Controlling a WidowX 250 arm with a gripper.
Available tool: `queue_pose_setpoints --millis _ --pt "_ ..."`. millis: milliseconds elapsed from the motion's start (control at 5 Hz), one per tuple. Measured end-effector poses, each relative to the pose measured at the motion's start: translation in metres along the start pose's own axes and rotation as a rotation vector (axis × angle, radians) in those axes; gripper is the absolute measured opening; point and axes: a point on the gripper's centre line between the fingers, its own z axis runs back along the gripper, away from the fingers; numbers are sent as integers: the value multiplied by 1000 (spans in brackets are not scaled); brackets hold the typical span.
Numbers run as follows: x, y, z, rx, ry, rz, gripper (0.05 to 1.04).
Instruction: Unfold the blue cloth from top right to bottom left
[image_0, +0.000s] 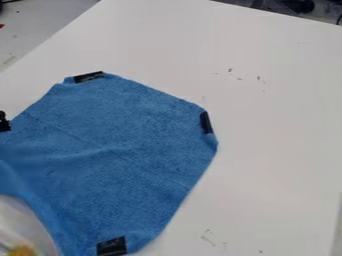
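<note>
At btm L corner, a pale rounded thing (25, 227) w/ a yellow spot is seen beside the blue cloth (127, 145), which is spread over the L & lower-mid part of the white table (274, 150) and cut off at L edge of view. Black patches (111, 246) are set along its rim. At L edge, the black gripper (4, 121) is only partly shown, by the cloth; whether it's open, closed or gripping can't be told. Dark scuffs (208, 237) are seen lower R, more upper R. Beyond the table, a grey surface (40, 22) is seen upper L, dark items (300, 6) top R.
</note>
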Motion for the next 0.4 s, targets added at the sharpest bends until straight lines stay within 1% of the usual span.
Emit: queue_pose_setpoints --millis 200,400 --pt "1 7 10 50 -5 -39 835" --pt "21 10 38 136 -41 -109 1008"
